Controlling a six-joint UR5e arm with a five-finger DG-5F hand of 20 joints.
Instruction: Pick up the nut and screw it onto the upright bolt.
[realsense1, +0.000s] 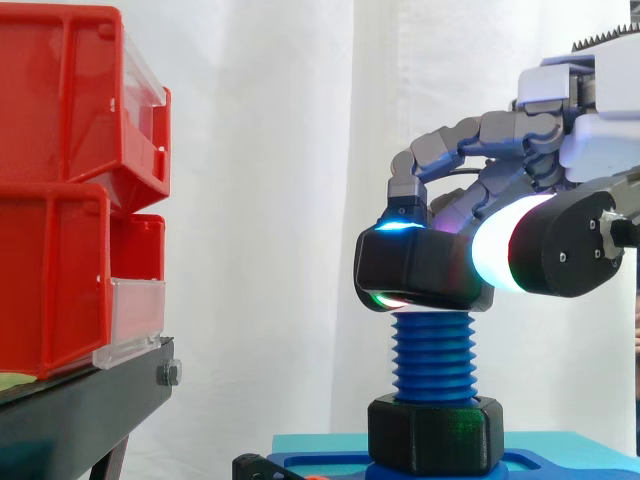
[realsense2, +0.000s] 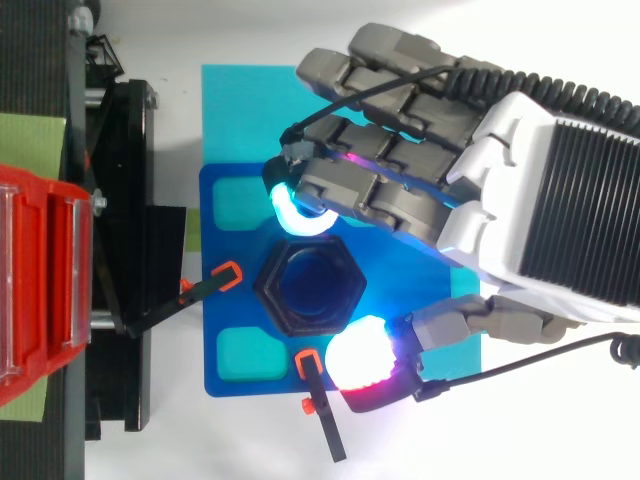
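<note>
Pinching the nut (realsense1: 420, 268) by its edges atop the bolt (realsense1: 433, 355), the hand (realsense2: 500, 170); open room toward bins (realsense1: 60, 200).

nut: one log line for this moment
hand: pinching nut | nut: at top end of upright bolt, not run down | lower nut: at bolt base

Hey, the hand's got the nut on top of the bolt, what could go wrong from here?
The nut sits only at the blue bolt's top thread; if tilted, it may cross-thread. The hand pinches it by pads at two sides, so it could slip. The thumb is well above the orange-tipped clamp nearby.
</note>
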